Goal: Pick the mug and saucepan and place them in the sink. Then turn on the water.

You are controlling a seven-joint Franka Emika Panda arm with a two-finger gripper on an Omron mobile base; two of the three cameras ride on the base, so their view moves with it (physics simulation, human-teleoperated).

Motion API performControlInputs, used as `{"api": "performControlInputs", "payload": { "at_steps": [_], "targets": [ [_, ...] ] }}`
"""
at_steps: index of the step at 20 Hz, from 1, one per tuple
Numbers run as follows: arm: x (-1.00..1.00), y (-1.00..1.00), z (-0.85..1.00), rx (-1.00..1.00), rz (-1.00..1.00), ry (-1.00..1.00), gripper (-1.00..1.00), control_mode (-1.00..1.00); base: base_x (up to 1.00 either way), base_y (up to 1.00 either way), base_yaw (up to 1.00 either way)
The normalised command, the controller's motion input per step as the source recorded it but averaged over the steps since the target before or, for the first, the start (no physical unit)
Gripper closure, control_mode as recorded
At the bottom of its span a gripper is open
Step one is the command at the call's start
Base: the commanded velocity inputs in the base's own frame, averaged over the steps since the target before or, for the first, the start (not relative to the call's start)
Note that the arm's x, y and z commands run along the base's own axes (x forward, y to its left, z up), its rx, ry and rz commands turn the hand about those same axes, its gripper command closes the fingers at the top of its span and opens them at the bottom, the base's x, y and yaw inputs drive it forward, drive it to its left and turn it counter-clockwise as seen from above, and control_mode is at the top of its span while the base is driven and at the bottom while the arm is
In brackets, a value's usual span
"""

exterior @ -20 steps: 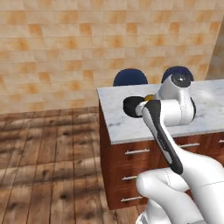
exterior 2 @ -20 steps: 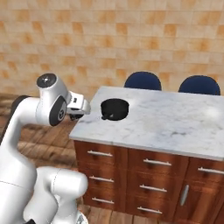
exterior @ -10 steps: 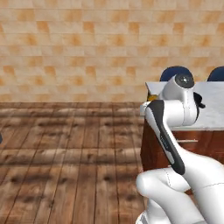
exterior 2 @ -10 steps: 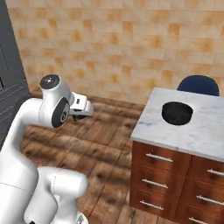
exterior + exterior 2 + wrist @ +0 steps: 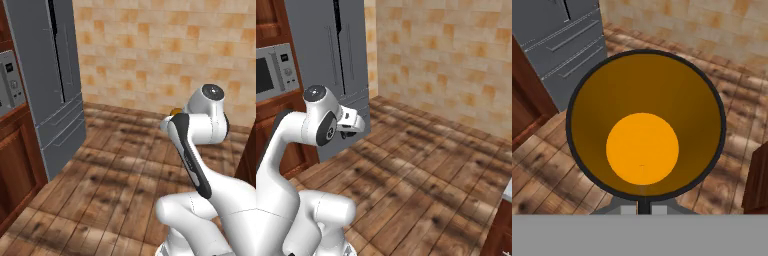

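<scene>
The gripper [image 5: 643, 207] is clamped on the mug [image 5: 644, 125], whose orange inside faces the hand view, held in the air above the wooden floor [image 5: 105, 175]. Beyond stands a grey fridge [image 5: 50, 85]. No writing is legible.

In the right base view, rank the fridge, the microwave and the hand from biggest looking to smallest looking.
1. Fridge, biggest in the picture.
2. Microwave, partly cut off by the left edge.
3. Hand, smallest, though it sits nearer the camera, so its true size is unsure.
</scene>
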Motion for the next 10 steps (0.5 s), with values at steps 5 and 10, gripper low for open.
{"api": "performControlInputs", "payload": {
  "at_steps": [5,10],
  "targets": [
    [0.0,0.0,0.0,0.0,0.0,0.0,1.0,1.0,0.0,0.71,0.55],
    [0.0,0.0,0.0,0.0,0.0,0.0,1.0,1.0,-0.02,0.67,0.54]
  ]
}}
